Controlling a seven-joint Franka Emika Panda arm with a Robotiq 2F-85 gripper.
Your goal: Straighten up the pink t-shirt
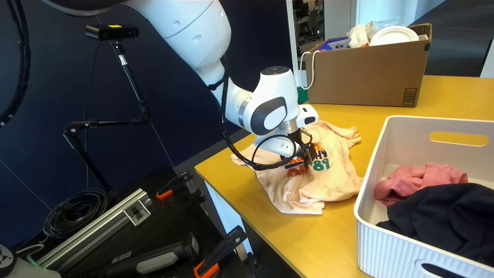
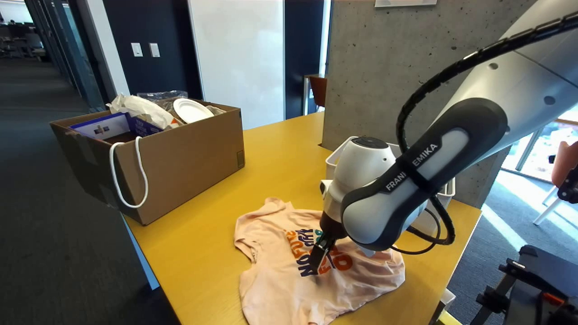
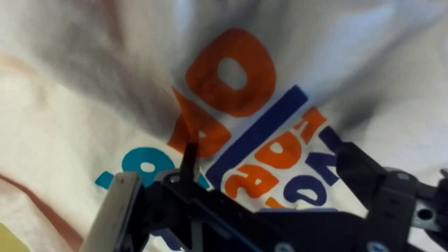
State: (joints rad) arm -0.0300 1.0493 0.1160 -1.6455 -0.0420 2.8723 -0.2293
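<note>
T-shirt [image 1: 328, 179], pale pink, lies creased on the table [image 1: 320, 239], likely there for room to straighten it. Jaws stand wide apart at its chest print [image 3: 257, 134], holding nothing, perhaps to pinch cloth; a bin [image 1: 386, 255] alongside presumably keeps other clothes [image 1: 444, 216] separate.

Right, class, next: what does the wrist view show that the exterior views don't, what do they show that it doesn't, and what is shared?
Only the wrist view clearly shows the gap between the fingers of the open hand, with part of the shirt's print below it.

Only the exterior views show the robot arm, the cardboard box and the white bin; in an exterior view, a rose-pink cloth and a dark garment lie inside it.

Shared: the pink t-shirt, its print, the hand and some yellow table.
</note>
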